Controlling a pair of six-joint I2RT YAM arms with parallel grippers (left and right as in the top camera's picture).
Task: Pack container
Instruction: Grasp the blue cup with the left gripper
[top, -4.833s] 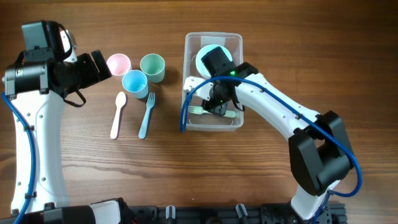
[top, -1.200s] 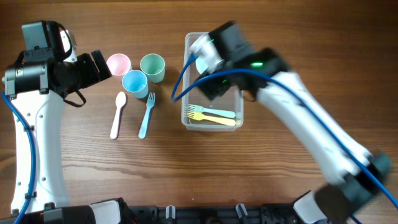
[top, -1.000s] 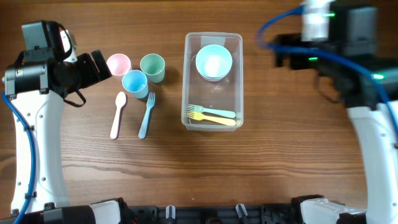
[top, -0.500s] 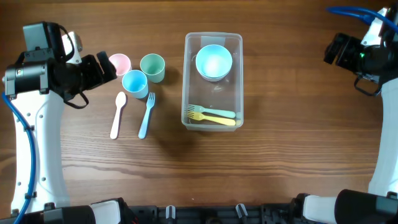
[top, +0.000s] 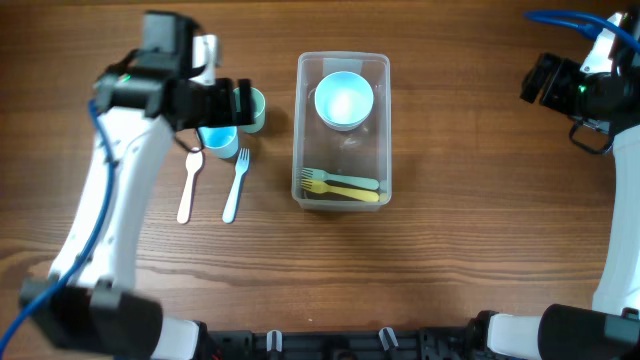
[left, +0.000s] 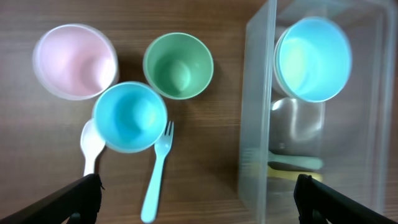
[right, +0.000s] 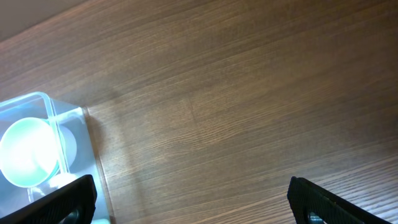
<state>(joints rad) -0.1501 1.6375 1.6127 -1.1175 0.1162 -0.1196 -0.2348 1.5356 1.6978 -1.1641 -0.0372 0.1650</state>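
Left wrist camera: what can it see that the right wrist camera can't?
Only the left wrist view shows the pink cup, green cup and blue cup, plus the white spoon and blue fork lying by them. Only the right wrist view shows the wide stretch of table beyond the container. Both show that clear container with the pale blue bowl inside.

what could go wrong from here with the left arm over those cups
1. The pink cup, green cup and blue cup stand crowded under the open left gripper; closing on one could knock a neighbour.
2. The blue cup seems to overlap the white spoon, so a low grasp may drag it.
3. In the container, the bowl and forks leave only the middle free.
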